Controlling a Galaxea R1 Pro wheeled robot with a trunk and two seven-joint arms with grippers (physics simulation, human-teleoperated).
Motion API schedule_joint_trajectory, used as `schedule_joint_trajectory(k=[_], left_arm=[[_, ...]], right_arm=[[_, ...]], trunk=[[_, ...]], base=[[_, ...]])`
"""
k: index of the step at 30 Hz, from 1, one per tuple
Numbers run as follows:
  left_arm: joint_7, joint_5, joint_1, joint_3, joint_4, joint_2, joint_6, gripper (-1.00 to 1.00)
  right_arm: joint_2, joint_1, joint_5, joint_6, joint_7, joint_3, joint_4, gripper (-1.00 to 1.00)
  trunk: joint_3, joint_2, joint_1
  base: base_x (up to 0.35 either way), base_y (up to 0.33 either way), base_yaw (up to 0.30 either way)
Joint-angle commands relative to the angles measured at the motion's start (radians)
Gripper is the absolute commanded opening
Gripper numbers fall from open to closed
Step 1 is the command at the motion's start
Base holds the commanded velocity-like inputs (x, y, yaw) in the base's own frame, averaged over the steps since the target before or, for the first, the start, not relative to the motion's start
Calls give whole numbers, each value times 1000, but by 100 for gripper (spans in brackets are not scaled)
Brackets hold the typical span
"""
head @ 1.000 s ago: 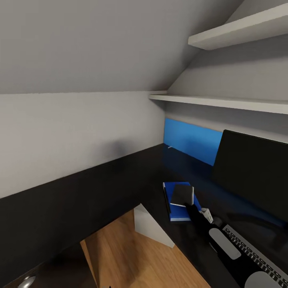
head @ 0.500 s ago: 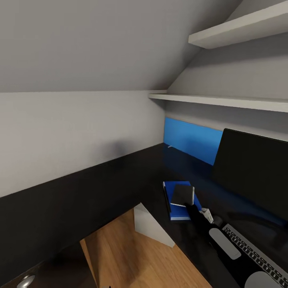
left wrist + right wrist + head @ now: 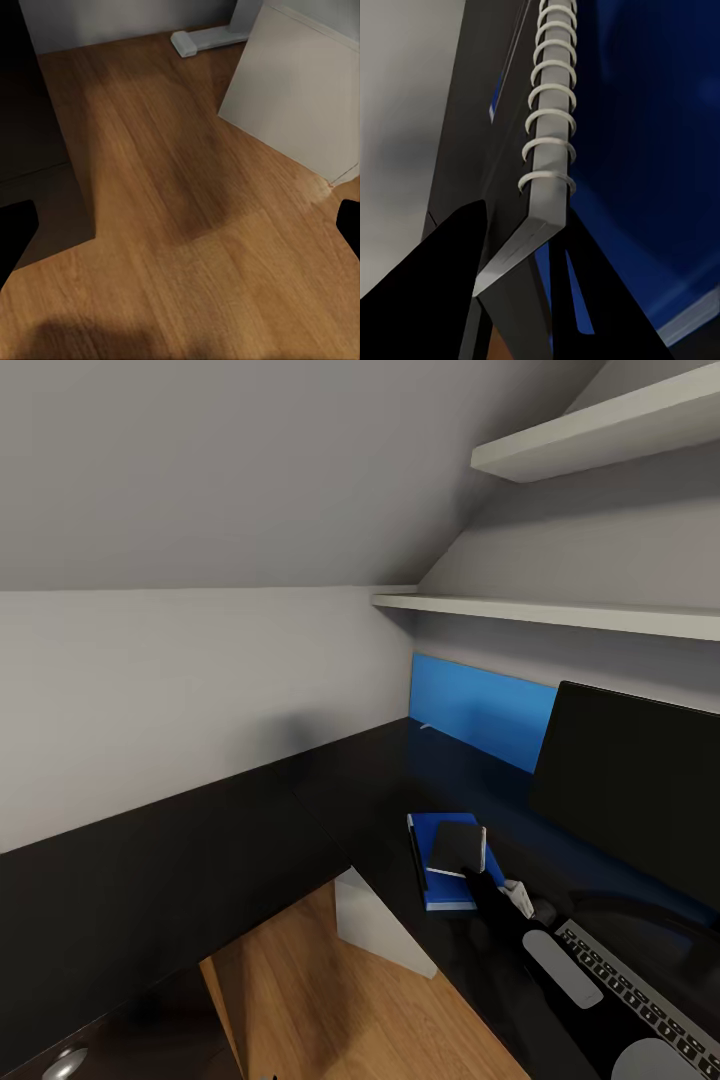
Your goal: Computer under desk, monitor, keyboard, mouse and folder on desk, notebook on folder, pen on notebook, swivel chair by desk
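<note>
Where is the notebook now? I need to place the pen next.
In the head view, the small grey spiral notebook sits over the bright blue flat folder, gripped by the right tool.

Counted: one bright blue flat folder (image 3: 447,868), one small grey spiral-bound notebook (image 3: 457,847), one wide black monitor (image 3: 630,790), one dark keyboard (image 3: 640,1000), two white wall shelves (image 3: 560,615).
</note>
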Motion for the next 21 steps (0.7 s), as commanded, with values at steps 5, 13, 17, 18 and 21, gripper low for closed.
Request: schedule_joint_trajectory(k=[5,13,17,18,21], left_arm=[[9,5,-1,-11,-2,2,-5,100],[9,5,-1,-11,-1,2,-5,100],[9,5,-1,-12,-2,2,-5,100],[9,5,-1,-12,-2,2,-5,100],[9,5,-1,-12,-2,2,-5,100]], right_arm=[[-1,0,-10,1,3,3,-1,-100],[-1,-1,-10,1,1,3,-1,100],[-1,-1,-10,1,3,3,-1,100],[-1,-1,-10,1,3,3,-1,100],[-1,-1,-11,1,4,3,-1,100]], trunk=[[2,6,-4],[2,6,-4],[15,34,-19],[18,41,-23],[27,62,-35]], base=[[0,0,0],[0,0,0],[0,0,0],[0,0,0],[0,0,0]])
